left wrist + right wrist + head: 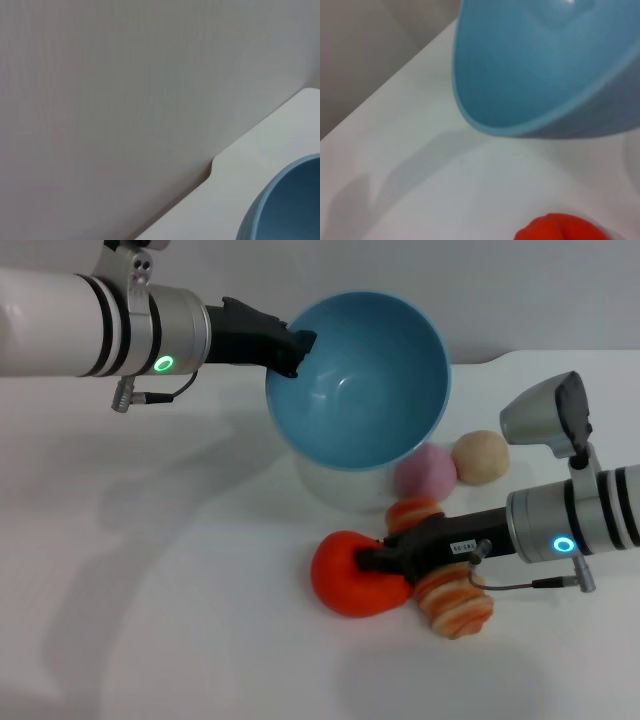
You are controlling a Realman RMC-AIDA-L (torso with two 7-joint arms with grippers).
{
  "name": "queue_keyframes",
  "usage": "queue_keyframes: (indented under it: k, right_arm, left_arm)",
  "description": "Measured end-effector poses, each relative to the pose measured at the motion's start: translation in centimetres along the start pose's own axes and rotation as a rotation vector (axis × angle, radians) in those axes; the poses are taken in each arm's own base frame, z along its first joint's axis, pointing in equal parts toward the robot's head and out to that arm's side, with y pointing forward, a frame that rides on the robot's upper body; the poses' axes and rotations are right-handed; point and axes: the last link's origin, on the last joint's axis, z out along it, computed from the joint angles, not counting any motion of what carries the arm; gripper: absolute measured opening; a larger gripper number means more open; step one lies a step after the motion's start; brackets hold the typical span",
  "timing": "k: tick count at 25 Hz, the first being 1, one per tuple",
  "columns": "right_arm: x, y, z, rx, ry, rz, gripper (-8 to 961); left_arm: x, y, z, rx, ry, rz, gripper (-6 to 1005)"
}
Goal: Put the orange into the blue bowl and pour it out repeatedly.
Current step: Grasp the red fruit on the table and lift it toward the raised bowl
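Note:
The blue bowl is lifted off the white table and tipped with its mouth toward me; its inside is empty. My left gripper is shut on the bowl's left rim. The bowl also shows in the left wrist view and the right wrist view. The orange lies on the table in front of the bowl. My right gripper reaches in from the right and is shut on the orange's right side. The orange's top shows in the right wrist view.
An orange-and-cream striped roll lies under the right gripper. A pink ball and a pale tan ball sit farther back. A white round container stands below the bowl.

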Motion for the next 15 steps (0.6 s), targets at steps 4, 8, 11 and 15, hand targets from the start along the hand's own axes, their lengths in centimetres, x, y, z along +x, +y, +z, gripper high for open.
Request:
queue_keyframes:
  k: [4, 8, 11, 15]
  right_arm:
    - [-0.2, 0.4, -0.8, -0.02, -0.024, -0.056, 58]
    - [-0.5, 1.2, -1.7, -0.069, -0.045, -0.116, 41]
    - [-1.1, 1.8, -2.9, -0.107, -0.079, -0.14, 31]
    - [-2.6, 3.3, -5.8, -0.201, -0.144, -0.21, 19]
  left_arm:
    - [-0.2, -0.1, 0.1, 0.002, -0.005, -0.005, -1]
    - [-0.5, -0.2, 0.2, 0.005, -0.017, 0.004, -1]
    - [-0.7, -0.2, 0.3, 0.004, -0.026, 0.006, -1]
    - [-0.7, -0.6, 0.2, 0.018, -0.041, 0.04, -1]
